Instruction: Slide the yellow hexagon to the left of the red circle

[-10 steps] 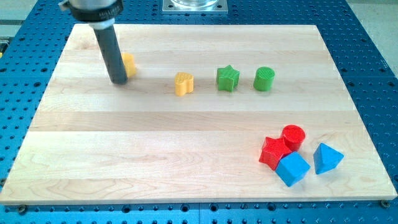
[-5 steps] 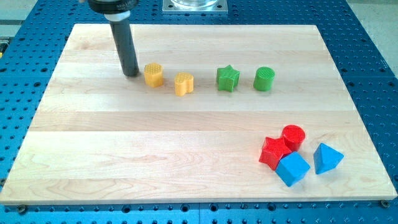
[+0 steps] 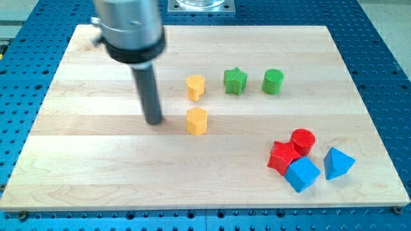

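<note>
Tip [image 3: 154, 120] of my rod, no fingers to open or close, sitting just left of yellow plastic hexagon [image 3: 196, 120] on wooden desk [image 3: 96, 173]; pushing step underway. Next I'm needing long rightward, slightly downward shove toward red plastic circle [image 3: 302, 140].

Pale wooden board [image 3: 96, 167] — blue perforated metal table [image 3: 385, 77] around it.

I count eight blocks: two yellow, the hexagon [image 3: 197, 120] and heart [image 3: 195, 87]; two green, star [image 3: 235, 81] and cylinder [image 3: 273, 81]; two red, star [image 3: 282, 156] and circle [image 3: 303, 141]; two blue, cube [image 3: 302, 174] and triangle [image 3: 337, 163].
</note>
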You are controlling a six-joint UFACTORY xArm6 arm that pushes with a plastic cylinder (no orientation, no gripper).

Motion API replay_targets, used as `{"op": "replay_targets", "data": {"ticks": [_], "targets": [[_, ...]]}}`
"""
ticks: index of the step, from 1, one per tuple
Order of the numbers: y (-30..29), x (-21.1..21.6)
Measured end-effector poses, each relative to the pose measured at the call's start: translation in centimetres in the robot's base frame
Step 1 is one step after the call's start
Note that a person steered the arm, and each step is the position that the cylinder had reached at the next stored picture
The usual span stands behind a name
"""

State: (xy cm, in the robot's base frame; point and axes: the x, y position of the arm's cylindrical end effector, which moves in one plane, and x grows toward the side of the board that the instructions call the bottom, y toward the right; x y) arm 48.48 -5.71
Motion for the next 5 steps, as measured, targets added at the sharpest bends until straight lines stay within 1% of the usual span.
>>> {"op": "replay_targets", "data": {"ticks": [1,2,3,4,5], "targets": [[10.6,5.2],[3.3,2.7],[3.6,-1.4],[12.5,-0.4],[16.7,0.9]]}}
